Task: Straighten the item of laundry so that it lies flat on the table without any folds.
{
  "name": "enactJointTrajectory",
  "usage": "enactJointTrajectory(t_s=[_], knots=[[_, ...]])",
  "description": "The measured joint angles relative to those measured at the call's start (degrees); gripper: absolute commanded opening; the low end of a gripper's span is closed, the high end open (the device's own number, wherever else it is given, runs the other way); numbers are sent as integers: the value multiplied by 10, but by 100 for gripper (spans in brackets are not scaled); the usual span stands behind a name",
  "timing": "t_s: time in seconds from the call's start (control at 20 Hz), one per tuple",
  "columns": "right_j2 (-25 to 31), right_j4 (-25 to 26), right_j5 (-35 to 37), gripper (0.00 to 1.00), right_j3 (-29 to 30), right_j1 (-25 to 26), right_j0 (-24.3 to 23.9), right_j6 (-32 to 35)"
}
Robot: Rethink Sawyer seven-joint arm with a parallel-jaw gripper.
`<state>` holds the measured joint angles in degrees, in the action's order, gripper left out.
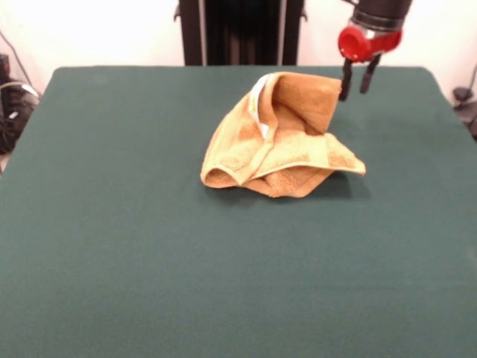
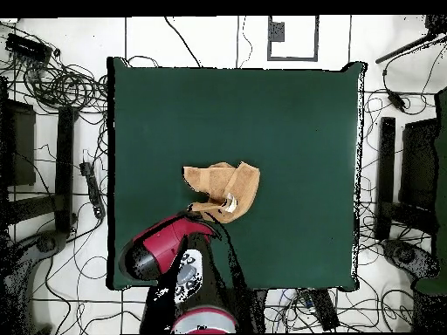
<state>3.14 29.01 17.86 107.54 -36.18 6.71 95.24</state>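
The orange-tan towel (image 1: 279, 142) lies crumpled in a heap on the dark green table (image 1: 112, 239), a little behind the middle, with one part standing up and folded over. Its white label (image 1: 258, 101) shows on the raised fold. My gripper (image 1: 355, 80) hangs just off the towel's upper right edge, fingers apart and nothing between them; the left finger is close beside the cloth. In the overhead view the towel (image 2: 223, 190) lies near the table's (image 2: 288, 122) middle, and the red arm (image 2: 166, 247) covers the gripper.
The robot's black pedestal (image 1: 242, 30) stands behind the table's far edge. Cables and black stands (image 2: 65, 166) lie on the floor around the table.
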Motion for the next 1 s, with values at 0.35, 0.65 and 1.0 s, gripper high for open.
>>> enactJointTrajectory(t_s=[0.35, 0.65, 1.0], knots=[[0, 3, -11, 100, 0, 7, -9, 0], [5, 2, -10, 100, 20, -41, -39, 0], [6, -5, 10, 100, 31, -109, -64, 0]])
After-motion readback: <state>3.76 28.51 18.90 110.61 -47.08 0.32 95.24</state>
